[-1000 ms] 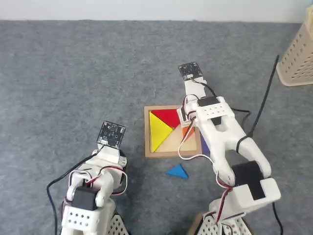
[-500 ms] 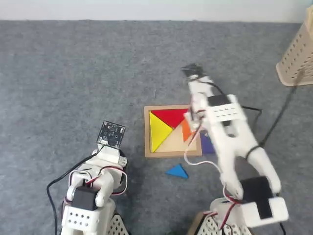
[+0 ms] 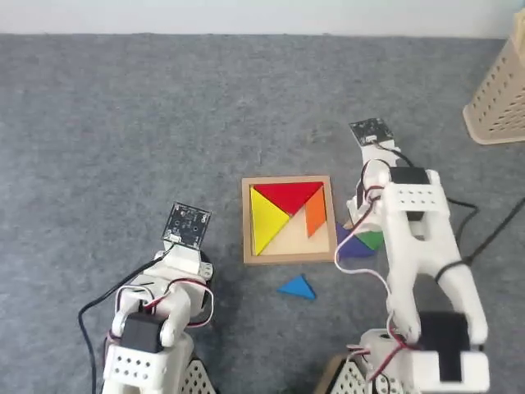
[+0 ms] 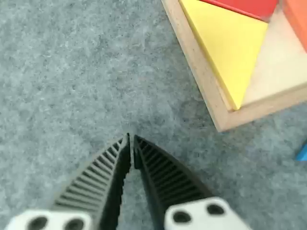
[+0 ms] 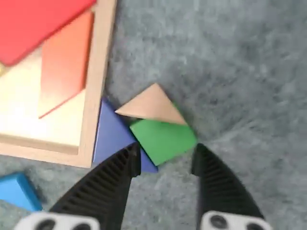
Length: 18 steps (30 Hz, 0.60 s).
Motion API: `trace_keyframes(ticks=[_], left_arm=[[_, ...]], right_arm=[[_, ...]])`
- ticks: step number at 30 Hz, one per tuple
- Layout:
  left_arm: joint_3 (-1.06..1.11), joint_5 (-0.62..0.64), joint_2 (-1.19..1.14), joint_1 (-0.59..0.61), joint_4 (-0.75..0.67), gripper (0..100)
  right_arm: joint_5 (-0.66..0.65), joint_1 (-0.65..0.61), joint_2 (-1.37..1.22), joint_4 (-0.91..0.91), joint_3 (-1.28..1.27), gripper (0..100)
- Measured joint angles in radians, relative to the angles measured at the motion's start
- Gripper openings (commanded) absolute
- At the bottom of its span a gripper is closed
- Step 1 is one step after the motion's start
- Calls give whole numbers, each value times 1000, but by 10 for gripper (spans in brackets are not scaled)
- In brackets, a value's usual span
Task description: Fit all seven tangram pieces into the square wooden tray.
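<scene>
R claw (image 5: 166, 149) is partway open w/ nothing in it. Its tips sit either side of the near corner of the green square (image 5: 163, 139). I can't tell if they touch it. One tip is just beside the dark blue triangle (image 5: 111, 136), the other is over bare carpet (image 3: 123, 123).

The green sq lies on the carpet just outside the square wooden tray (image 3: 246, 238), on the R arm's side. It touches the dark blue tri, which sits against the tray's outer wall. A plain wood triangle (image 5: 152, 106) lies partly on top of the green sq on the far side.

Inside the tray are the red triangle (image 3: 287, 195) along the far wall, the yellow triangle (image 3: 267, 220) along the wall on the L arm's side, and the orange parallelogram (image 3: 316, 215) by the opposite wall. The rest of the tray floor is bare. A light blue triangle (image 3: 298, 287) lies on the carpet near the tray's near edge, apart from it.

L claw (image 4: 130, 140) has its tips closed together and holds nothing. It's over carpet, near the tray corner where the yellow tri points.
</scene>
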<state>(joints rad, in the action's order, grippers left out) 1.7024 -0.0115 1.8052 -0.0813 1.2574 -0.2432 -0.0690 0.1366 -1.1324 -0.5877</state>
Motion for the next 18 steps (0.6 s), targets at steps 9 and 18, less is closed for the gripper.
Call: trace_keyframes(ticks=[9,18], left_arm=[[0,0,0,0,0,12],[0,0,0,0,0,12]], right_arm=[[158,-11,-213,6,138,202],[400,-8,-331,6,245,163]])
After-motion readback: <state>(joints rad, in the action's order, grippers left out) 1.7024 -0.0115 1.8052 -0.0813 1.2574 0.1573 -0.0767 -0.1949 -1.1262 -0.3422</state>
